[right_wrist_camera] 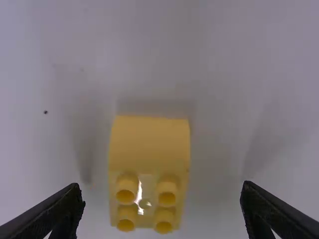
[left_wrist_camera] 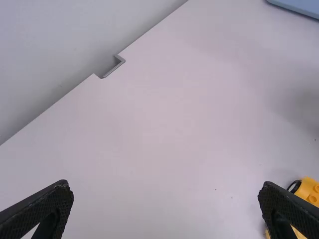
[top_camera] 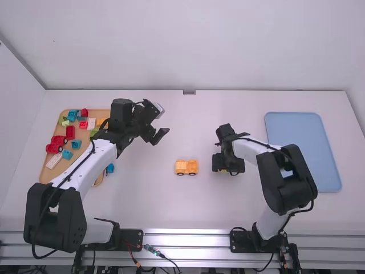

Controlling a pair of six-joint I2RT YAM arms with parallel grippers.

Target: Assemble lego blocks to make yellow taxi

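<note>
Right gripper [top_camera: 227, 166] released, low over table [top_camera: 197, 214]; its fingers parted wide, with yellow brick [right_wrist_camera: 149, 144] between them, gap on either side; brick has four studs at end nearer gripper in right wrist view, smooth part farther off; left gripper [top_camera: 155, 136] released too, fingers spread around bare space; yellow wheeled pieces [top_camera: 186, 166] on table, between two grippers, nearer high camera than left gripper; wooden tray [top_camera: 44, 176] of mixed blocks [top_camera: 71, 132] left of left gripper; blue tray [top_camera: 302, 151] right of right gripper.
</note>
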